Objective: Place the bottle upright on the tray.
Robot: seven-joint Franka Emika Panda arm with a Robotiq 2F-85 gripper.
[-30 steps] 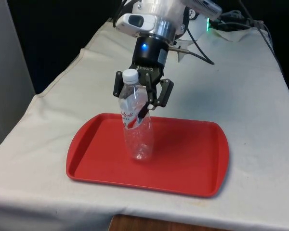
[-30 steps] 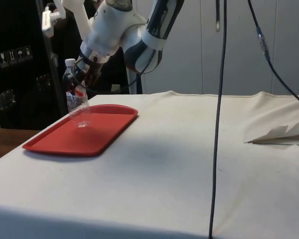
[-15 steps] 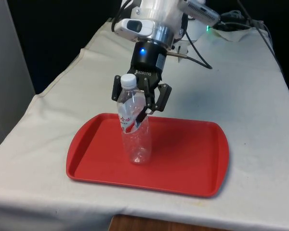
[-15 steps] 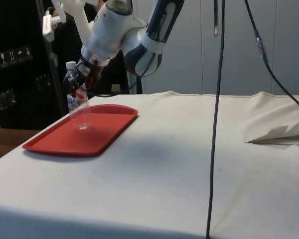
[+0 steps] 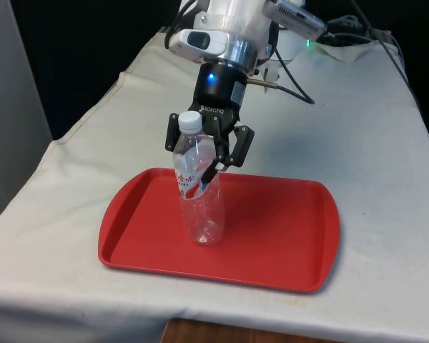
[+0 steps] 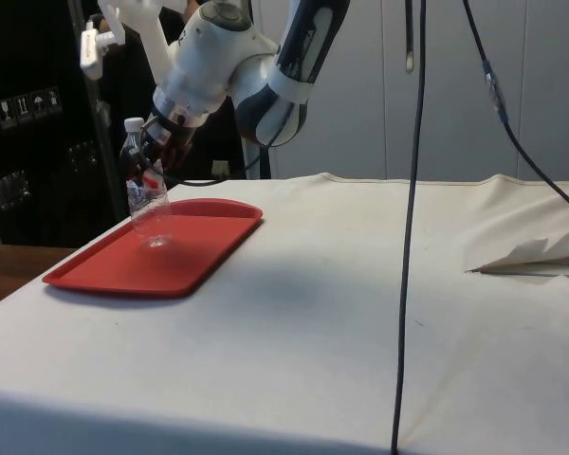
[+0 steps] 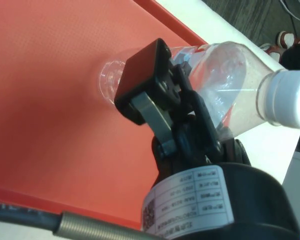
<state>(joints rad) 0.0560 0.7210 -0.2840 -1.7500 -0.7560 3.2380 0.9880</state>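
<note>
A table under a white cloth carries the scene. On it, in the middle of the front view and near the front edge, lies a red tray, flat on the cloth, long side across the table. At the far end, black cables trail over the cloth. In the side view, a fold of cloth is rucked up.

Clear bottle with white cap and a red-and-white label; plain red tray, no pattern; black gripper under a white arm; off-white cloth over the table; black cable across the side view; pale cabinet doors behind; wrist view: red tray, clear bottle, white cap, black fingers.
</note>
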